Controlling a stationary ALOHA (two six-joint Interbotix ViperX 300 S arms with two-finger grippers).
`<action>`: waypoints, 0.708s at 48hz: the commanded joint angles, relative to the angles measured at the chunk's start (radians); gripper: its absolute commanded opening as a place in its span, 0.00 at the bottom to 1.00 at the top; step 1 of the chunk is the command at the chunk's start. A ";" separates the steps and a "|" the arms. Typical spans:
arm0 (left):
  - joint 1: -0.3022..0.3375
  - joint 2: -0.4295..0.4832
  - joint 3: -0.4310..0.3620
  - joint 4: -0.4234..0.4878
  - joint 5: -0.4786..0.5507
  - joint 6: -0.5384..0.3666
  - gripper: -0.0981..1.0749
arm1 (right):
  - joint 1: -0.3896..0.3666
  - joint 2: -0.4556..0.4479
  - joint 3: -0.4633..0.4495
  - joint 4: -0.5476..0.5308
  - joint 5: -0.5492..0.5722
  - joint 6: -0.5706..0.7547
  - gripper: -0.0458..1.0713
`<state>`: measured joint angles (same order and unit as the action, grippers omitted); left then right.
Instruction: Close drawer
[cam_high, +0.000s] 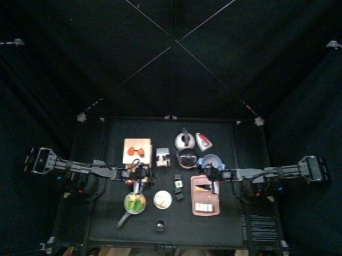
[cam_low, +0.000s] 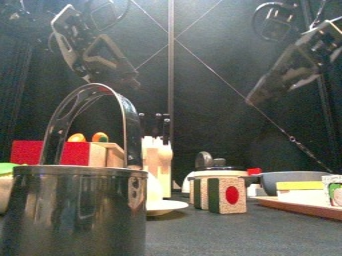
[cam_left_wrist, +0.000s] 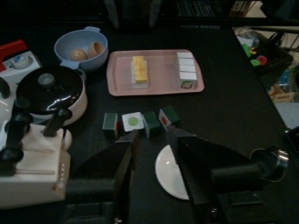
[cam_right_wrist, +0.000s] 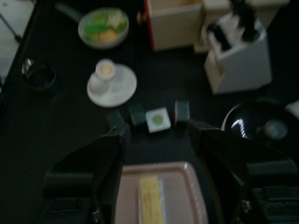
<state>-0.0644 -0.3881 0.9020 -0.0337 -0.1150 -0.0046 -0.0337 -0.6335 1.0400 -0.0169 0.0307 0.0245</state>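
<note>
The drawer (cam_high: 136, 150) is a small orange-tan box with a pale top at the table's back left. It also shows in the right wrist view (cam_right_wrist: 176, 22), far beyond the jaws, and I cannot tell how far it stands open. My left gripper (cam_high: 138, 172) hovers just in front of it, open and empty (cam_left_wrist: 149, 162), left of a white plate (cam_left_wrist: 176, 173) and small blocks (cam_left_wrist: 135, 121). My right gripper (cam_high: 211, 174) is open and empty (cam_right_wrist: 158, 144) over the table's right middle, above the pinkish tray (cam_right_wrist: 158, 192).
A black pot (cam_left_wrist: 49, 92), a white knife block (cam_left_wrist: 30, 157) and a blue bowl (cam_left_wrist: 82, 48) stand near the drawer. A pan of green vegetables (cam_right_wrist: 105, 24) and a plate with an egg (cam_right_wrist: 111, 83) lie at the front. A metal pot (cam_low: 74, 205) fills the front view's left.
</note>
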 joint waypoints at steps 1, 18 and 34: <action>-0.011 -0.054 0.015 -0.038 0.000 0.002 0.64 | -0.034 -0.014 -0.051 -0.026 -0.077 0.000 0.77; 0.014 -0.313 0.196 -0.129 0.005 0.002 0.44 | -0.078 0.101 -0.084 -0.048 -0.400 0.000 0.42; 0.379 -0.413 0.252 -0.207 0.008 0.002 0.44 | 0.002 0.337 -0.222 -0.046 -0.466 0.002 0.29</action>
<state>0.2025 -0.8069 1.1658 -0.2025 -0.1043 -0.0092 -0.0445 -0.3405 0.8790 -0.0644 -0.4264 0.0245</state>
